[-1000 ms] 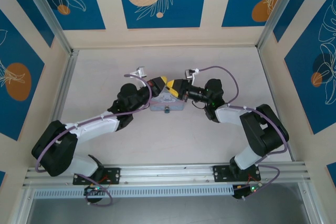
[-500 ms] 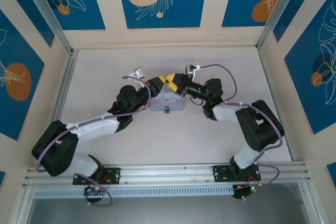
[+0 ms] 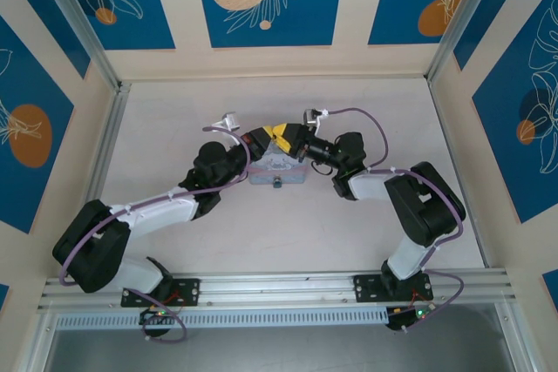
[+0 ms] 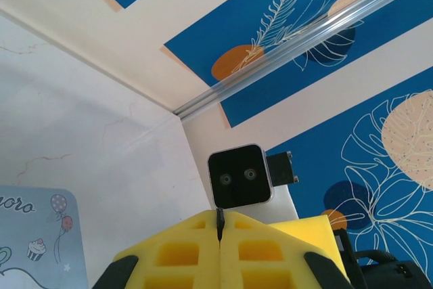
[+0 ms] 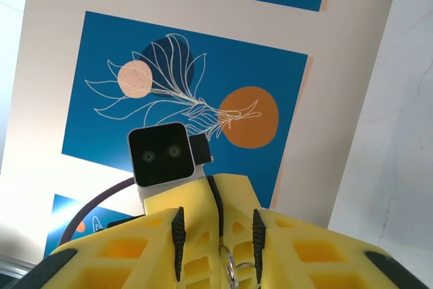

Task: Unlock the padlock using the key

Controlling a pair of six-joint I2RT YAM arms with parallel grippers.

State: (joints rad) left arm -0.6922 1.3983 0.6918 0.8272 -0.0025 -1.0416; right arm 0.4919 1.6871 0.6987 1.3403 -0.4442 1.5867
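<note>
From above, the 2 arms are meeting nose to nose over a tin [image 3: 277,172] sitting mid-worktop [image 3: 375,111]. The left gripper [image 3: 264,138] and right gripper [image 3: 290,136] are touching or nearly touching at their yellow tips, and how each is set cannot be told from here. In the left wrist view, the left gripper is clenching the key [image 4: 219,222], a dark sliver poking out of the seam between its pressed-together fingers. It is aiming at the right arm's camera [image 4: 239,177] just beyond. In the right wrist view, the right gripper's pads [image 5: 177,235] are standing apart with the left gripper's tip sitting between them. The key's ring is showing as a thin silvery loop low in that gap, and I cannot tell whether the pads are actually gripping it. Judging by this, only the key is lifted and being handed from the left gripper to the right, so pickup is done. Seating the key, turning it and popping the shackle are all left to do.
</note>
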